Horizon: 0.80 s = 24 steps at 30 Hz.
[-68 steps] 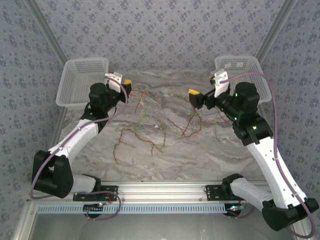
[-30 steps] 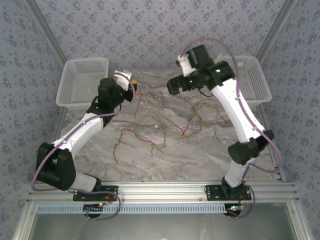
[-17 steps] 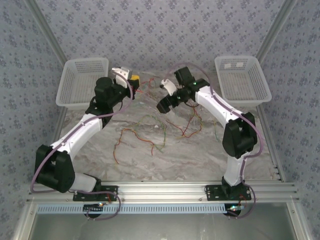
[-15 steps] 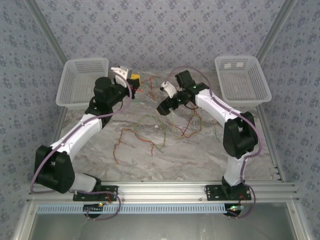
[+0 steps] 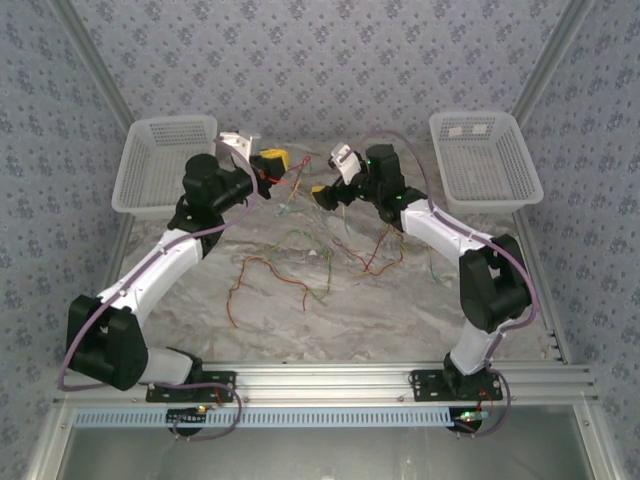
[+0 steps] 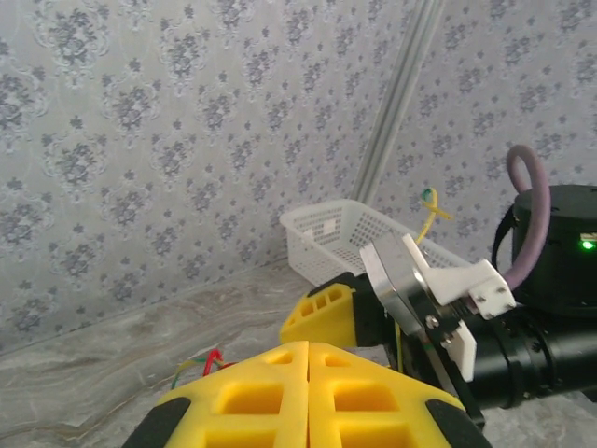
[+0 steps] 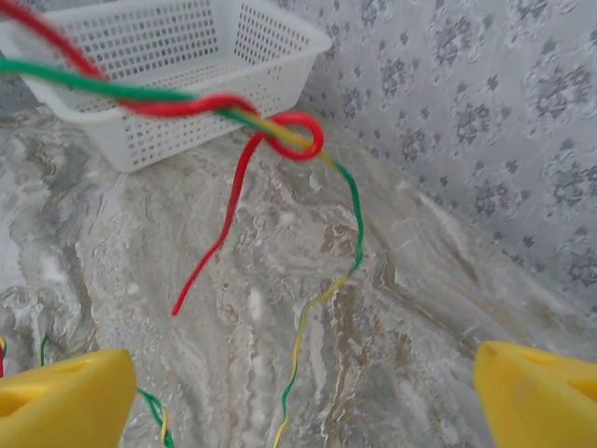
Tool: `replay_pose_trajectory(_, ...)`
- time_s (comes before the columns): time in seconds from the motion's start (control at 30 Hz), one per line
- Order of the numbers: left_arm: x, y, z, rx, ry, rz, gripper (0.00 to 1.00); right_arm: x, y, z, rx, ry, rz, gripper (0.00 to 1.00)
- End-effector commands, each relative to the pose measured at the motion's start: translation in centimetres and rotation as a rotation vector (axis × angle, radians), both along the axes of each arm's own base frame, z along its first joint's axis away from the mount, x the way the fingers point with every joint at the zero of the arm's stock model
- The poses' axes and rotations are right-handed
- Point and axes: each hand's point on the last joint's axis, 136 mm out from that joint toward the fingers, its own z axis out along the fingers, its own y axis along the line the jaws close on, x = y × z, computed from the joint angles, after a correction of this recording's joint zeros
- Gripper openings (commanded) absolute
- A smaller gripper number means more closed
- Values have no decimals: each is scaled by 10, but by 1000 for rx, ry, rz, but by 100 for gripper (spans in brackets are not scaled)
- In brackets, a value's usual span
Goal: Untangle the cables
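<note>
The cables (image 5: 300, 240) are thin red, yellow and green wires, partly strewn over the marble table (image 5: 400, 310). My left gripper (image 5: 272, 160) is raised at the back centre, shut on a bundle of them. In the left wrist view its yellow fingers (image 6: 280, 392) press together, and a red and green cable end (image 6: 207, 361) pokes out at the left. My right gripper (image 5: 326, 191) hangs open just right of it. In the right wrist view a twisted red, green and yellow strand (image 7: 294, 135) crosses above my right gripper (image 7: 298, 401), with loose ends dangling between the fingers.
A white basket (image 5: 170, 120) stands at the back left and another (image 5: 475, 116) at the back right. The two wrists are close together. More red cable (image 5: 262, 268) lies on the table's near middle, and wallpapered walls enclose the table.
My right arm has swung from the right basket across to the back centre, stopping beside the left gripper. The left gripper has lifted a little and shifted right with its cables.
</note>
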Motion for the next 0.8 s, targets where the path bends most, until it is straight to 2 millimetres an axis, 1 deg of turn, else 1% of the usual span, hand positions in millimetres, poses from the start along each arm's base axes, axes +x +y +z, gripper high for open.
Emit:
replay_pose_trajectory(0.0, -20, -4, 31, -47, -71, -81, 0, 12, 7, 8, 27, -58, 37, 90)
replay_pose_trajectory(0.07, -23, -6, 31, -52, -68, -106, 0, 13, 10, 4, 55, -54, 68, 88)
replay_pose_trajectory(0.17, -25, -9, 32, -69, -64, -134, 0, 17, 17, 1, 74, -59, 101, 87)
replay_pose_trajectory(0.23, -26, -11, 32, -79, -63, -151, 0, 21, 22, -1, 81, -58, 106, 87)
replay_pose_trajectory(0.43, -30, -15, 35, -105, -63, -189, 0, 36, 29, -10, 111, -60, 94, 82)
replay_pose_trajectory(0.53, -32, -15, 35, -120, -62, -197, 0, 47, 31, -4, 152, -84, 65, 82)
replay_pose_trajectory(0.63, -32, -16, 32, -130, -47, -207, 0, 61, 32, 1, 176, -115, 13, 81)
replay_pose_trajectory(0.77, -35, -17, 29, -144, -42, -218, 0, 77, 43, 4, 211, -132, -3, 70)
